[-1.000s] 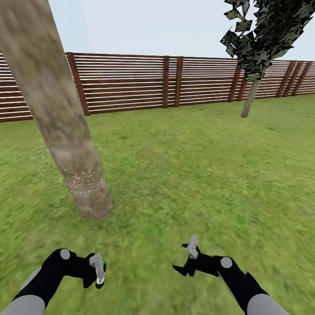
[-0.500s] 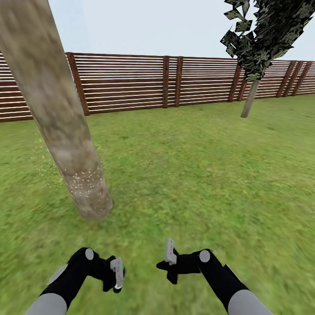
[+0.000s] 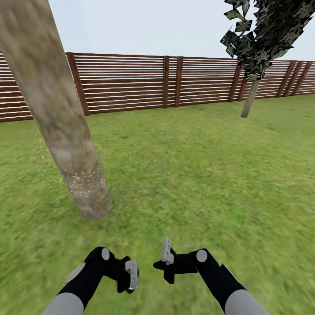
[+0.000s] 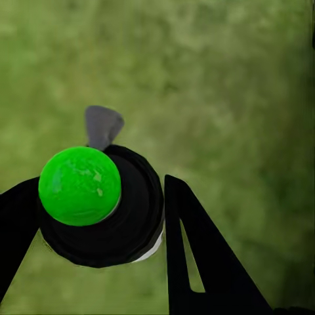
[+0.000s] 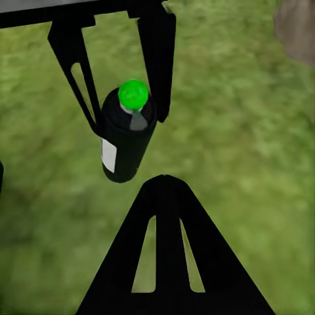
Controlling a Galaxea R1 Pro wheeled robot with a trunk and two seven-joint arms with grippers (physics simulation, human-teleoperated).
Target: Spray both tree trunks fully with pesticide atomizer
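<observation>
now the left pincer (image 3: 131, 274) has swung inward beside the right pincer (image 3: 166, 258); a second ago they hung well apart. the left one is clenched on the pesticide atomizer (image 4: 98, 203), whose tip reads green here. the right pincer's fingers stand closed and grasp nothing. likely a handover or re-aim is coming. the near tree trunk (image 3: 57, 113) carries white pesticide (image 3: 85, 181) specks low down only, its upper bark bare. the far tree (image 3: 251, 98) stands well off by the fence (image 3: 131, 83), with open lawn (image 3: 197, 175) between and nothing blocking.
</observation>
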